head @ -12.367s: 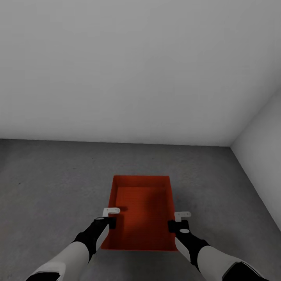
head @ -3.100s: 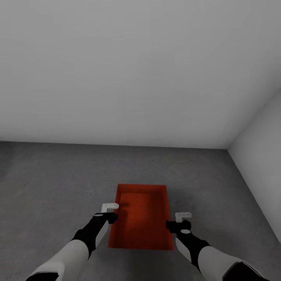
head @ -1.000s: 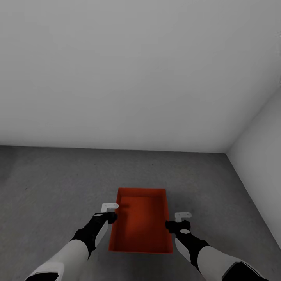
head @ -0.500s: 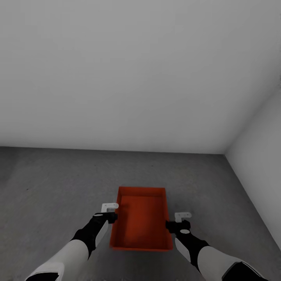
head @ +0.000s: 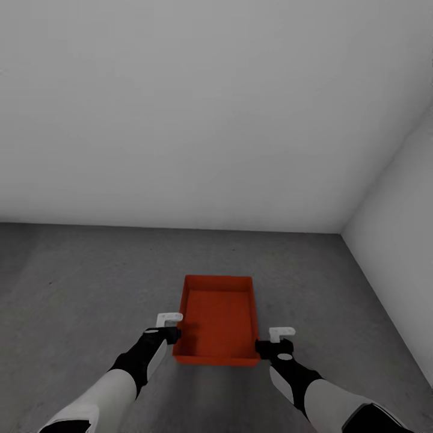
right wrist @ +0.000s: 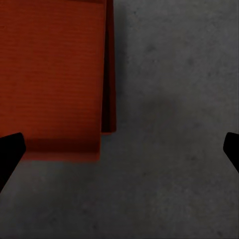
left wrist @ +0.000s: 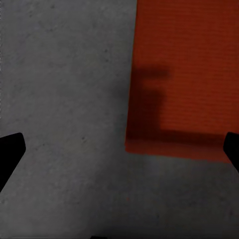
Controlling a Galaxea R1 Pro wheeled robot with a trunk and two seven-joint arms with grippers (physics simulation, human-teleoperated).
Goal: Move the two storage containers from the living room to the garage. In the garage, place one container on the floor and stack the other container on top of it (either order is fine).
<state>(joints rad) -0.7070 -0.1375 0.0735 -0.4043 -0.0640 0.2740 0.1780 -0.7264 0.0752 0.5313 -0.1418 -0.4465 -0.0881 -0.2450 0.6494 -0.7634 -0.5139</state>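
orange-red container [head: 218, 319] on concrete floor [head: 90, 282]; no readable writing; left gripper [head: 169, 327], right gripper [head: 278, 340] both spread, empty.

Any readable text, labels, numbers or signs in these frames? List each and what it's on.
None. No text can be read on the orange-red container, the grey floor or the pale walls. The left gripper and right gripper carry no legible markings.

Left arm: white forearm, black wrist, entering the head view from 7 o'clock, reaching forward. Left hand [head: 170, 328]: black fingers [head: 169, 317] spread wide; in the left wrist view, dark tips sit at opposite frame edges. Right arm: same, from 5 o'clock. Right hand [head: 278, 340]: likewise spread, level with the left.
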